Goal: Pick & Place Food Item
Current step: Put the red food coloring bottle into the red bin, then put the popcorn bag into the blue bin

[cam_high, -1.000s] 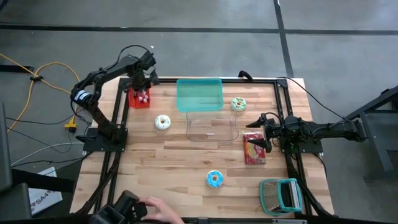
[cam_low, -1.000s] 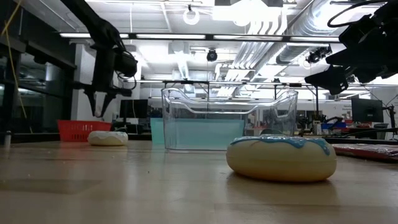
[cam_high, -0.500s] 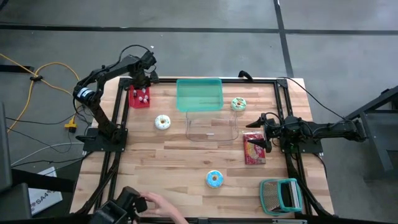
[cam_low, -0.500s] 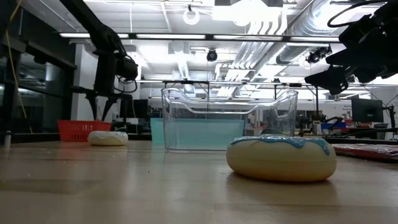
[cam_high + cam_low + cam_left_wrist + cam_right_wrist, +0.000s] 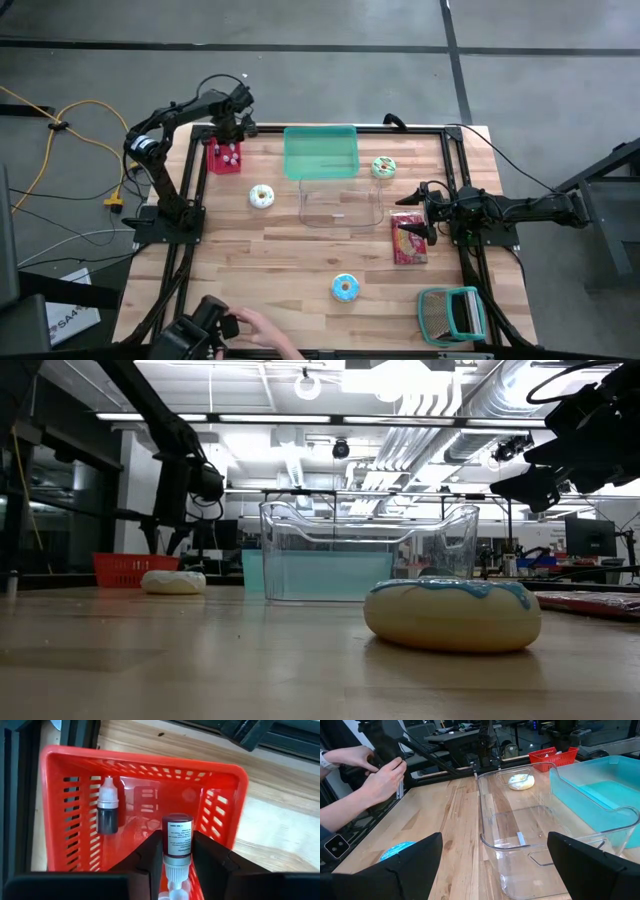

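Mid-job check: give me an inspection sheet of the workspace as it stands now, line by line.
Surface: wooden table, inside a black frame.
Job's things: white donut, green donut, blue donut, snack packet, clear bin, teal bin.
Clutter: red basket holding a dark dropper bottle; wire basket.
Grippers: left gripper over the red basket, shut on red bottle; right gripper open, facing the clear bin.
Cables: yellow cable on floor.
Surroundings: a person's hand at the table's near edge.
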Controlling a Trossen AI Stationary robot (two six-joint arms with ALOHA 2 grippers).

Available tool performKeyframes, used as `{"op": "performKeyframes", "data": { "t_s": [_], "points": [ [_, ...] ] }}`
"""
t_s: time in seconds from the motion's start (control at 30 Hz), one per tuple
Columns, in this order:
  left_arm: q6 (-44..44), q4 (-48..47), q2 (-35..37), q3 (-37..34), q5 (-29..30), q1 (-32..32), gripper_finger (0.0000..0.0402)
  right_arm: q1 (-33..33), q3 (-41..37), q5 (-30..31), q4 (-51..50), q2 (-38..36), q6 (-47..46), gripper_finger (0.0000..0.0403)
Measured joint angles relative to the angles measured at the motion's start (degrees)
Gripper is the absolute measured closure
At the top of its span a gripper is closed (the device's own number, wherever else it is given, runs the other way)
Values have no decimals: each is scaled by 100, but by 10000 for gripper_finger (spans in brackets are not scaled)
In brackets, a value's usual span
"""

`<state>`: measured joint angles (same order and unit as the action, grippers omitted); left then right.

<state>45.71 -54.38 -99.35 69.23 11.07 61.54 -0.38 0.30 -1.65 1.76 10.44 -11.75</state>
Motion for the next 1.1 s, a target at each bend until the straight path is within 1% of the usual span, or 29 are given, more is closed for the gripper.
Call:
{"op": "performKeyframes", "data": {
  "t_s": [0.23, 0.93, 1.1],
  "points": [
    [-72, -1, 0, 0, -18, 28, 298, 0, 0, 0, 0, 0, 0, 53],
    [-83, 5, 3, 0, 4, 28, 297, -1, 0, 0, 0, 0, 0, 53],
    [-67, 15, 180, 0, -17, 28, 297, -2, 0, 0, 0, 0, 0, 53]
  ]
}}
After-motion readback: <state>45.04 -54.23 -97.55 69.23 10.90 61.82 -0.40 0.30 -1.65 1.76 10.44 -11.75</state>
